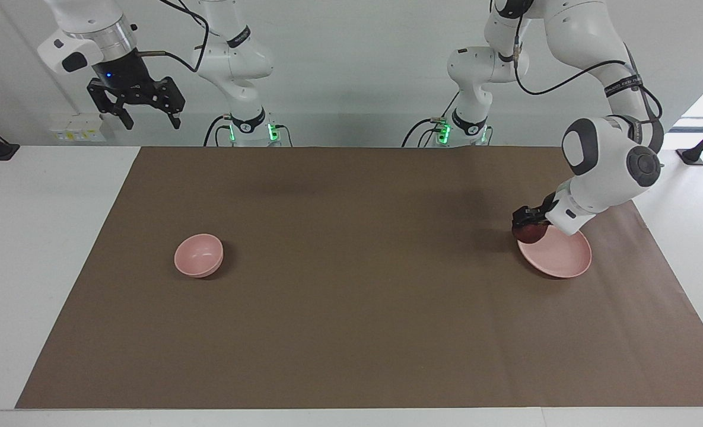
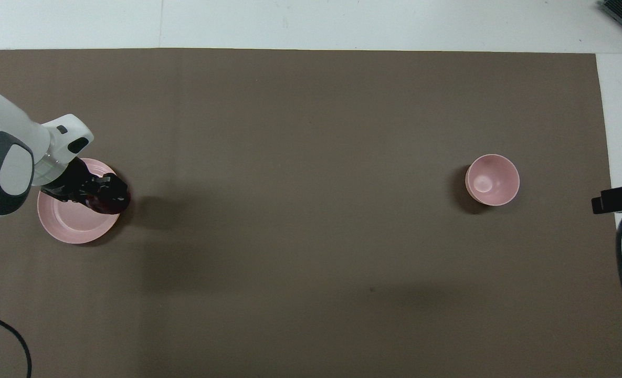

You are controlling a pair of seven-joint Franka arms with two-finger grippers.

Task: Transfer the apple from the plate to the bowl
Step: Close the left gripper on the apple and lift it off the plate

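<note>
Left gripper (image 1: 528,220): clenched on the apple (image 1: 531,232), raised over the plate's rim on the side toward the bowl.
Apple: dark red, held in the air, off the plate's surface.
Plate (image 1: 562,256): pale pink, on the brown mat (image 1: 351,308) at the left arm's end of the table.
Bowl (image 1: 199,255): pale pink, upright, well apart from the plate, toward the right arm's end.
Right gripper (image 1: 147,118): jaws spread, holding nothing; this arm waits high above the table's edge.

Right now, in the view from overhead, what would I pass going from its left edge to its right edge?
Left gripper holding the dark red apple over the pink plate's rim → long bare stretch of brown mat → small pink bowl.
</note>
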